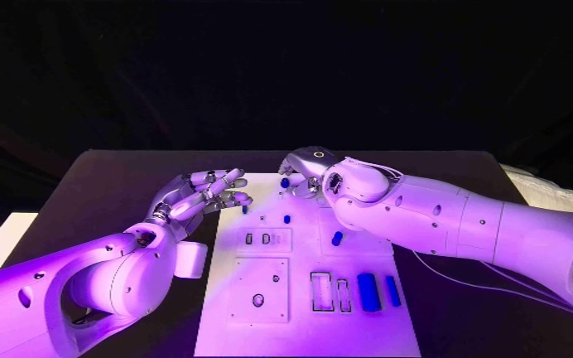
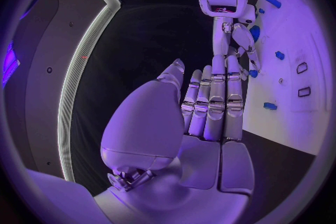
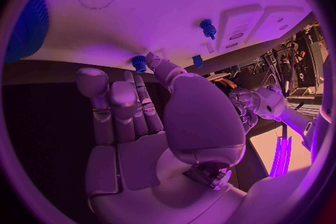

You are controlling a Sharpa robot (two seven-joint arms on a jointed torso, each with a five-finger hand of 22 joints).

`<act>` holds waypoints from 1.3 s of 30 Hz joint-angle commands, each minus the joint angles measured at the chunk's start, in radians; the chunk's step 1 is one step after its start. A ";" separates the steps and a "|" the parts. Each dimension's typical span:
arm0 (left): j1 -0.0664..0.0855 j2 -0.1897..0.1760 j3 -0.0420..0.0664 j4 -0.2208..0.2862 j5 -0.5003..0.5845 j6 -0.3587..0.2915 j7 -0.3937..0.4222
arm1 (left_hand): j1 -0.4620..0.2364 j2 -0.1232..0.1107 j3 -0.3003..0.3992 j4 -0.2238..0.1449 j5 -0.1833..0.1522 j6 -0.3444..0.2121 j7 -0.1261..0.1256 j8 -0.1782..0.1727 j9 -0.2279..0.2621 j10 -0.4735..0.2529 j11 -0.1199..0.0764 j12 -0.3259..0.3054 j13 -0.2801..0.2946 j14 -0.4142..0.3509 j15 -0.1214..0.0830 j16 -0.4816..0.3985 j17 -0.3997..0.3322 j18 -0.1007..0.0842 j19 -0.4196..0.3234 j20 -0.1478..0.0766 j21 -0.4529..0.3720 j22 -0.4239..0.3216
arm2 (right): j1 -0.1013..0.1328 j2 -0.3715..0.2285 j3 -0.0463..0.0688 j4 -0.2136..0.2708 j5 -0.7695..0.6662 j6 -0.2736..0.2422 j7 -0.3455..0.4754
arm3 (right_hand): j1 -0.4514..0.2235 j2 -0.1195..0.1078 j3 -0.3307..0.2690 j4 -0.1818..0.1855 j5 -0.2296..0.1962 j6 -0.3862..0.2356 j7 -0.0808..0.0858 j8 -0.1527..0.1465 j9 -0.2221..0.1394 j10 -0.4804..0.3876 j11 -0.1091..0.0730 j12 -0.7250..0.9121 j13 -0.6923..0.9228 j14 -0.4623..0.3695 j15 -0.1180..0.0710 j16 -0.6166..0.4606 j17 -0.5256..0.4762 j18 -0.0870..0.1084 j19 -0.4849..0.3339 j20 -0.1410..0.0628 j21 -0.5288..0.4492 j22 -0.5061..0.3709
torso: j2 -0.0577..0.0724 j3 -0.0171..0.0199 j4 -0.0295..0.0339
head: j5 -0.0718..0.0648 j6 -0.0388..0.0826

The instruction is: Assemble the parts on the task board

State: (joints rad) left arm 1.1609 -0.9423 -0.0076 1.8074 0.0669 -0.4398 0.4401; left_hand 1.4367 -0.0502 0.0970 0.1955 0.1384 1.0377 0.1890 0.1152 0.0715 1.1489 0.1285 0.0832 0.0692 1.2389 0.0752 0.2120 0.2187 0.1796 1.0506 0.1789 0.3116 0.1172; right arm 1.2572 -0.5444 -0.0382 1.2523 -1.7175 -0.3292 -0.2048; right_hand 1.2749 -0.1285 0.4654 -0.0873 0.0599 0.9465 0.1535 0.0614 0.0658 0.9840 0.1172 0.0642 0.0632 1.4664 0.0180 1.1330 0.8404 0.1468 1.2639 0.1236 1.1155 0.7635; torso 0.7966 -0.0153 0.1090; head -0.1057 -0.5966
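Risk sits at the far edge of your white task board [image 1: 358,312]: the right hand [image 1: 305,177] touches a small blue peg [image 1: 284,182] (grip unclear) and may topple it; the left hand [image 1: 203,194] hovers open, empty.

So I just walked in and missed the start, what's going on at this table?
A two-armed robot is assembling small blue parts on the white task board. Its right hand reaches over the board's far end, fingertips near a blue part; whether it grips it is unclear. The left hand hovers open at the board's left edge. Two long blue parts lie near the front.
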 commanded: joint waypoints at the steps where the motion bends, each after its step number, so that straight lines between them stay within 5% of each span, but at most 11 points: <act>1: 0.002 -0.003 0.001 0.000 0.001 0.022 0.002 | 0.002 -0.005 0.000 -0.007 -0.003 -0.001 0.005 -0.005 -0.001 0.001 0.005 -0.006 -0.001 -0.005 0.001 -0.007 0.001 0.003 -0.002 0.007 -0.003 -0.001 | 0.001 -0.040 0.003 0.047 0.002 -0.036 -0.008 | 0.020 0.009 -0.008 0.003 0.013 0.019 0.006 0.007 0.004 0.031 -0.006 0.017 0.003 -0.002 0.003 -0.006 -0.005 -0.002 -0.002 -0.001 0.004 0.006 | -0.001 0.0012 -0.0034 | 0.000 0.002; 5: 0.002 -0.006 0.001 -0.003 0.001 0.022 0.002 | 0.002 -0.005 0.000 -0.007 -0.003 -0.001 0.005 -0.005 -0.001 0.001 0.005 -0.006 -0.001 -0.005 0.001 -0.007 0.001 0.003 -0.002 0.007 -0.003 -0.001 | 0.006 -0.124 0.014 0.130 0.062 -0.048 -0.015 | 0.017 0.015 -0.004 0.015 0.033 0.051 0.008 0.012 0.007 0.116 -0.018 0.049 0.008 0.006 -0.006 0.014 0.021 -0.007 0.013 -0.007 0.025 0.035 | -0.004 0.0017 -0.0116 | 0.003 0.004; 8: 0.002 -0.007 0.001 -0.006 0.001 0.023 0.001 | 0.002 -0.005 0.000 -0.007 -0.003 -0.001 0.005 -0.005 -0.001 0.001 0.005 -0.006 -0.001 -0.005 0.001 -0.007 0.001 0.003 -0.002 0.007 -0.003 -0.001 | 0.014 -0.190 0.021 0.184 0.150 -0.049 -0.028 | 0.003 0.007 -0.007 0.028 0.056 0.073 0.010 0.016 0.009 0.227 -0.035 0.097 0.029 0.029 -0.020 0.089 0.131 -0.022 0.056 -0.018 0.086 0.131 | -0.007 0.0021 -0.0170 | 0.005 0.005; 12: 0.002 -0.006 0.001 -0.011 0.001 0.026 0.000 | 0.002 -0.005 0.000 -0.007 -0.003 -0.001 0.005 -0.005 -0.001 0.001 0.005 -0.007 -0.001 -0.005 0.001 -0.007 0.001 0.003 -0.002 0.007 -0.003 -0.001 | 0.032 -0.273 0.025 0.229 0.294 0.002 -0.066 | -0.040 -0.036 -0.070 0.053 0.102 0.061 -0.017 0.007 0.004 0.409 -0.074 0.216 0.108 0.057 -0.051 0.201 0.296 -0.050 0.126 -0.049 0.186 0.291 | -0.012 0.0030 -0.0241 | 0.002 0.005; 14: 0.002 -0.004 0.001 -0.013 0.001 0.029 -0.001 | 0.002 -0.005 0.000 -0.007 -0.003 -0.001 0.005 -0.005 -0.001 0.001 0.005 -0.007 -0.001 -0.005 0.001 -0.007 0.001 0.003 -0.002 0.007 -0.003 -0.001 | 0.036 -0.299 0.026 0.233 0.332 0.032 -0.084 | -0.052 -0.048 -0.127 0.068 0.122 0.051 -0.031 0.008 0.004 0.457 -0.089 0.444 0.343 0.063 -0.067 0.248 0.360 -0.067 0.163 -0.070 0.245 0.384 | -0.014 0.0035 -0.0275 | -0.001 0.006; 16: 0.002 -0.002 0.001 -0.016 0.001 0.031 -0.001 | 0.003 -0.004 0.001 -0.007 -0.004 -0.001 0.005 -0.006 -0.001 0.001 0.005 -0.007 -0.001 -0.006 0.001 -0.008 0.002 0.003 -0.002 0.007 -0.003 -0.001 | 0.039 -0.314 0.026 0.229 0.354 0.056 -0.097 | -0.045 -0.038 -0.179 0.083 0.126 0.041 -0.031 0.010 0.005 0.462 -0.088 0.834 0.766 0.068 -0.065 0.300 0.442 -0.078 0.180 -0.068 0.280 0.441 | -0.015 0.0048 -0.0308 | 0.002 0.007; 20: 0.002 0.002 0.000 -0.022 0.001 0.033 -0.002 | 0.003 -0.004 0.001 -0.007 -0.004 -0.001 0.005 -0.006 -0.001 0.001 0.005 -0.007 -0.001 -0.006 0.001 -0.008 0.002 0.003 -0.002 0.007 -0.003 -0.001 | 0.040 -0.323 0.026 0.211 0.361 0.085 -0.112 | -0.024 -0.004 -0.258 0.119 0.129 0.024 -0.020 0.014 0.005 0.452 -0.066 1.209 1.188 0.074 -0.045 0.358 0.545 -0.086 0.193 -0.056 0.320 0.508 | -0.016 0.0070 -0.0348 | 0.001 0.007; 25: 0.002 0.006 0.000 -0.027 0.001 0.035 -0.003 | 0.003 -0.004 0.001 -0.007 -0.004 -0.001 0.005 -0.006 -0.001 0.001 0.005 -0.007 -0.001 -0.006 0.001 -0.008 0.002 0.003 -0.002 0.007 -0.003 -0.001 | 0.038 -0.313 0.026 0.195 0.326 0.122 -0.135 | -0.012 0.006 -0.289 0.133 0.127 0.020 -0.011 0.016 0.005 0.503 -0.063 1.349 1.345 0.080 -0.041 0.381 0.593 -0.094 0.205 -0.046 0.342 0.548 | -0.015 0.0084 -0.0339 | 0.001 0.004; 39: 0.002 0.008 0.000 -0.032 0.001 0.038 -0.005 | 0.003 -0.004 0.001 -0.007 -0.004 -0.001 0.005 -0.006 -0.001 0.001 0.005 -0.007 -0.001 -0.006 0.001 -0.008 0.002 0.003 -0.002 0.007 -0.003 -0.001 | 0.017 -0.278 0.024 0.172 0.264 0.167 -0.152 | 0.003 0.013 -0.308 0.136 0.129 0.023 -0.008 0.021 0.006 0.525 -0.060 1.400 1.403 0.083 -0.037 0.392 0.615 -0.098 0.211 -0.041 0.353 0.570 | -0.015 0.0062 -0.0325 | 0.001 -0.005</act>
State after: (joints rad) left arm 1.1614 -0.9363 -0.0080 1.7749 0.0670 -0.4242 0.4323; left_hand 1.4367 -0.0501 0.0970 0.1955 0.1384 1.0377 0.1890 0.1152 0.0715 1.1489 0.1285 0.0775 0.0692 1.2389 0.0752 0.2082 0.2193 0.1796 1.0506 0.1789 0.3116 0.1174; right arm 1.2762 -0.8248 -0.0139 1.4263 -1.4177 -0.2008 -0.3409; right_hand 1.2728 -0.1172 0.1640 0.0495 0.1856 0.9669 0.1405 0.0773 0.0706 1.4611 0.0549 1.4608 1.3081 1.4665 -0.0248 1.5204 1.3080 0.0685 1.4646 0.0771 1.4641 1.3081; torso 0.7814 -0.0088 0.0760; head -0.1055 -0.5998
